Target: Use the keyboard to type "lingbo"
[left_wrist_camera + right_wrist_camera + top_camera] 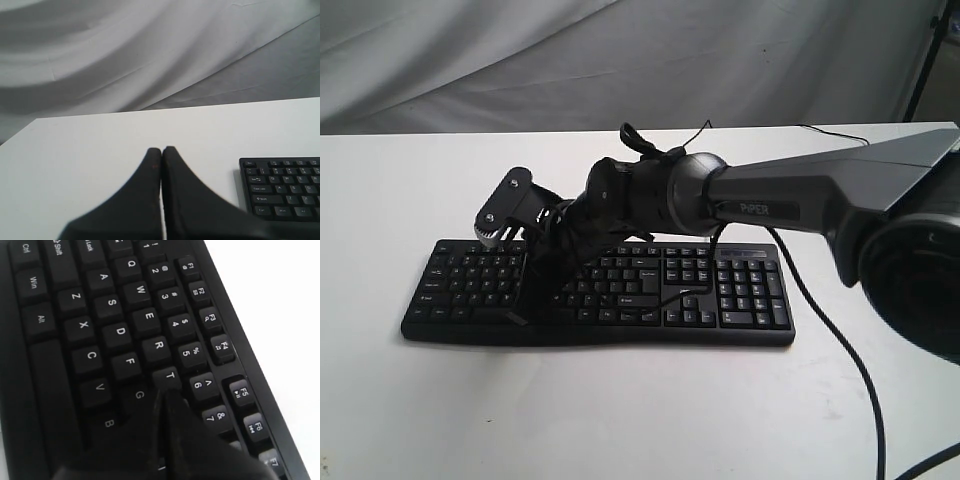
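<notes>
exterior view: black keyboard (750, 295) lies on the white surface (420, 180). right arm (800, 205) reaches across it, its jaws clenched empty into 1 narrow tip for poking keys, now by t (169, 376) and g (139, 395). left jaws, clenched too, wait beside the keyboard's end.

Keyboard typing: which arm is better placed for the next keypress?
Right. The right gripper, shut, is at the keyboard's letter keys near the T key; the left gripper is over table beside it.
</notes>
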`<act>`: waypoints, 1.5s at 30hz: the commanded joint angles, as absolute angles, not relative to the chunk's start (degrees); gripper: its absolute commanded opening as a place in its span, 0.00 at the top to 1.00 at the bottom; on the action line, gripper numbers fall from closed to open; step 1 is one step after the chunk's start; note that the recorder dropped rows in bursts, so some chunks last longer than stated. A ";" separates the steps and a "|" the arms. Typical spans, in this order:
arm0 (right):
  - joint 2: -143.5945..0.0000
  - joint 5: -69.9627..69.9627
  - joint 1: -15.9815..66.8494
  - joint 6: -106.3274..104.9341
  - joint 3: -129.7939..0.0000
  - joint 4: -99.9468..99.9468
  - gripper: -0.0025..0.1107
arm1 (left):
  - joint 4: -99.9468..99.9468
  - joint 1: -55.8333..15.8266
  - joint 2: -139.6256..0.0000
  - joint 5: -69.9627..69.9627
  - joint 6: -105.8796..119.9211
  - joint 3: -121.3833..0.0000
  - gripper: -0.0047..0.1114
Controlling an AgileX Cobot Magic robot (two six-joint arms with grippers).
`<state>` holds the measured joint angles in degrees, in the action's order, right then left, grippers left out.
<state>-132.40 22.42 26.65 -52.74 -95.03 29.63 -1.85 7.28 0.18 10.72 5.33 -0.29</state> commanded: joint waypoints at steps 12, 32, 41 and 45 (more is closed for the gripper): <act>-131.08 25.41 26.91 -53.66 -94.67 29.51 0.98 | -1.82 7.07 0.00 10.37 5.18 0.00 0.95; -130.40 26.09 28.55 -54.00 -94.45 28.42 0.98 | -1.82 7.07 0.00 10.37 5.18 0.00 0.95; -130.40 25.79 28.55 -54.00 -93.78 28.42 0.98 | -1.82 7.07 0.00 10.37 5.18 0.00 0.95; -130.40 25.72 28.55 -54.00 -93.78 28.42 0.98 | -1.82 7.07 0.00 10.37 5.18 0.00 0.95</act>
